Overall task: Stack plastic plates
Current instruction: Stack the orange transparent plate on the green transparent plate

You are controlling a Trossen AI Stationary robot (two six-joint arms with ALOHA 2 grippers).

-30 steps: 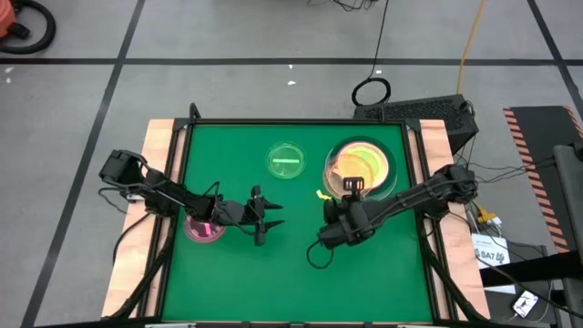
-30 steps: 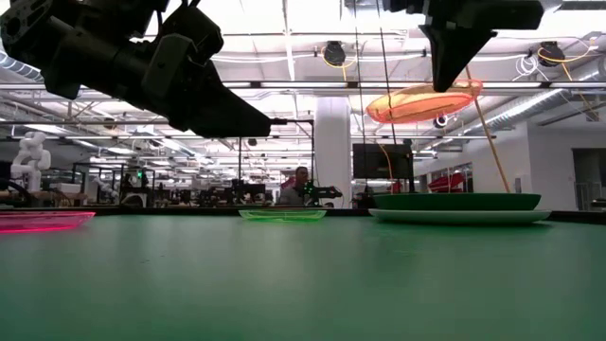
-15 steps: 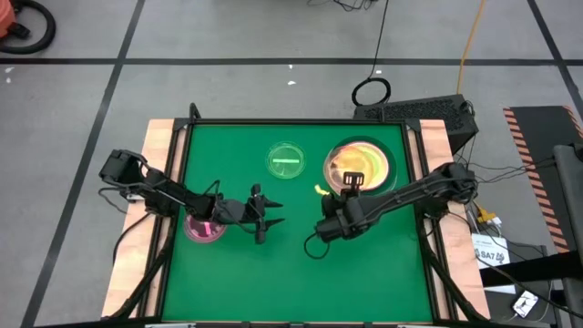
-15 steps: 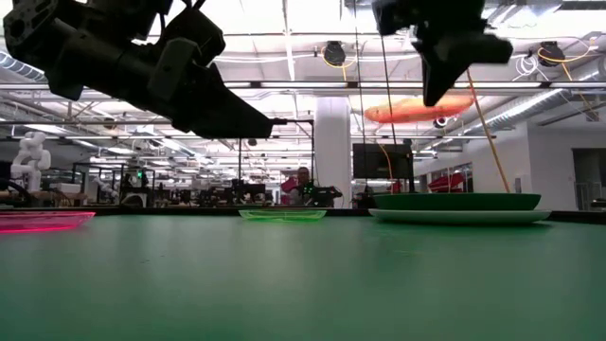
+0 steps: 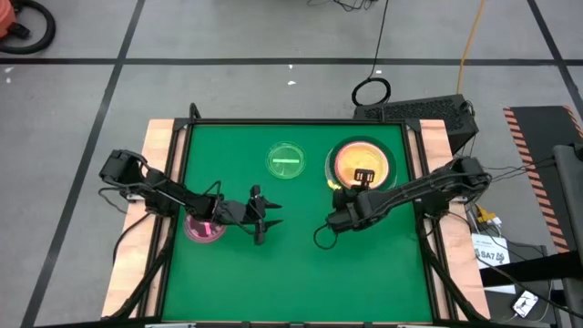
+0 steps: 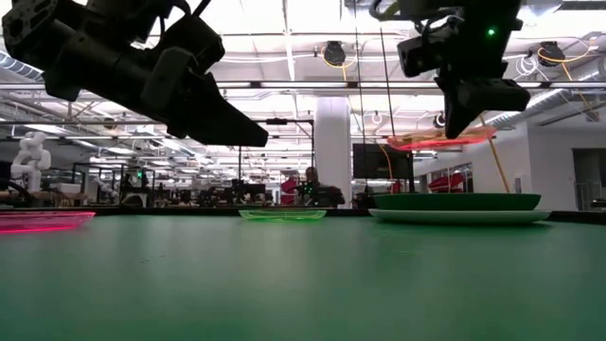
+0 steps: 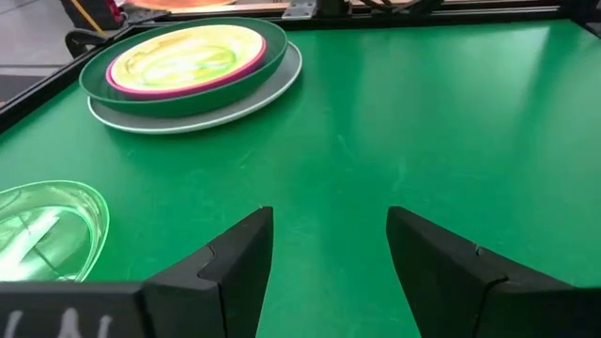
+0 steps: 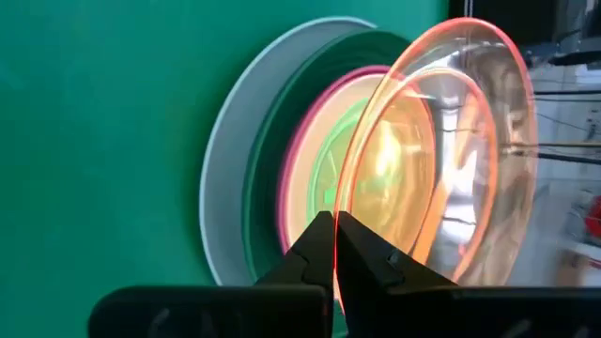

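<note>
Four camera views. The high view looks straight down on the whole green table (image 5: 291, 264) from well above. The low view sits at tabletop height, looking level across the mat into the room. The left wrist view looks forward, close over the mat, toward the plate stack (image 7: 192, 70). The right wrist view sits very near that same stack (image 8: 310, 178), which lies at two o'clock from the table's centre.
</note>
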